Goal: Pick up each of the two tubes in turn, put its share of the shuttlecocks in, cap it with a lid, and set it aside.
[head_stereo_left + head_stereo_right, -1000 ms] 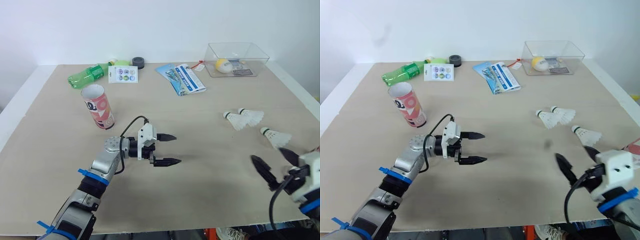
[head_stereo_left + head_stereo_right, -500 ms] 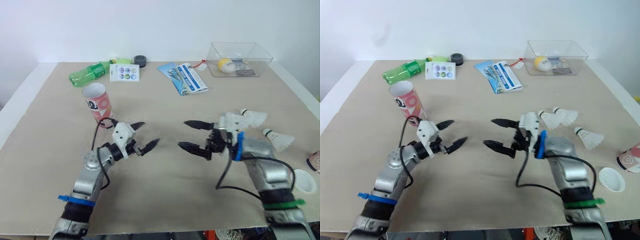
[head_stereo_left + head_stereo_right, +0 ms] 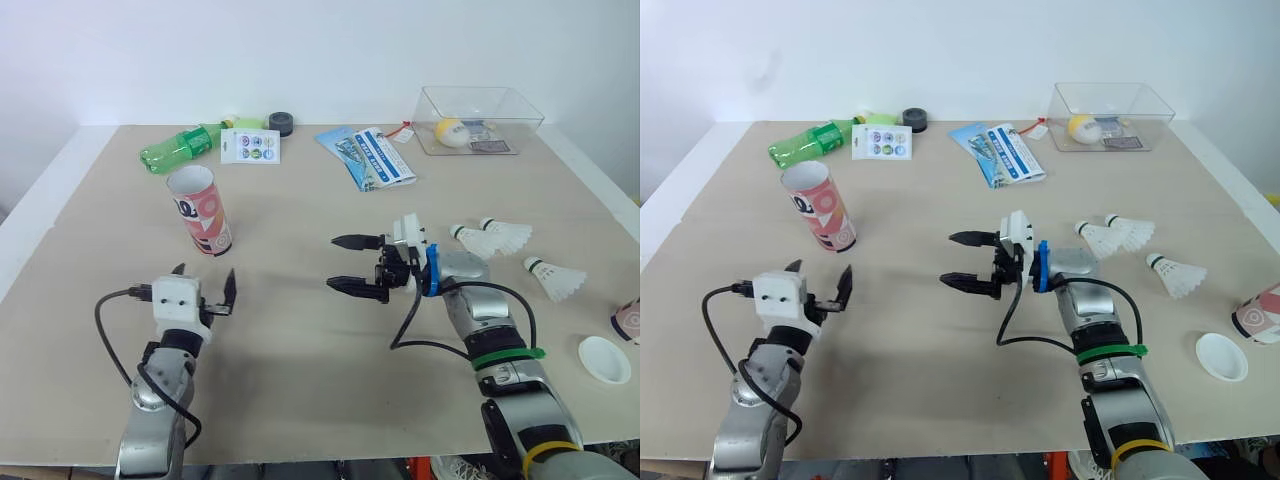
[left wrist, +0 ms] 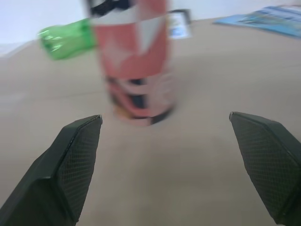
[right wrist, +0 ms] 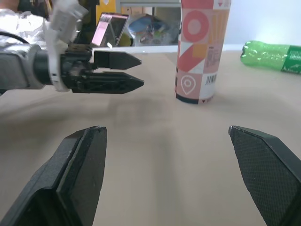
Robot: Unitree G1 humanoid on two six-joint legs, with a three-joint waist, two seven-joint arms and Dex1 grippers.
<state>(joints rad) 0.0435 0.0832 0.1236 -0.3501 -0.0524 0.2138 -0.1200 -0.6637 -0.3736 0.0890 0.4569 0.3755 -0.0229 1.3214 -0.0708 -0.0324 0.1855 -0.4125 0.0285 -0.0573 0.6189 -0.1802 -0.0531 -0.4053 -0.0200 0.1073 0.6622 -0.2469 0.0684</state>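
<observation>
I judge the task barely begun: my left claw (image 3: 205,279) and right claw (image 3: 335,262) both hover released, the pink tube (image 3: 200,212) stands uncapped beyond the left one, the shuttlecocks (image 3: 555,277) lie loose on the bench (image 3: 310,370), and a white lid (image 3: 604,360) waits beside the second tube (image 3: 1262,314).

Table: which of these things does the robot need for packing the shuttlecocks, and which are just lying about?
For the job: standing pink tube, second tube at the right edge, three shuttlecocks, white lid.

Just lying about: green bottle, sticker card, dark roll, leaflet, clear box with a yellow ball.
</observation>
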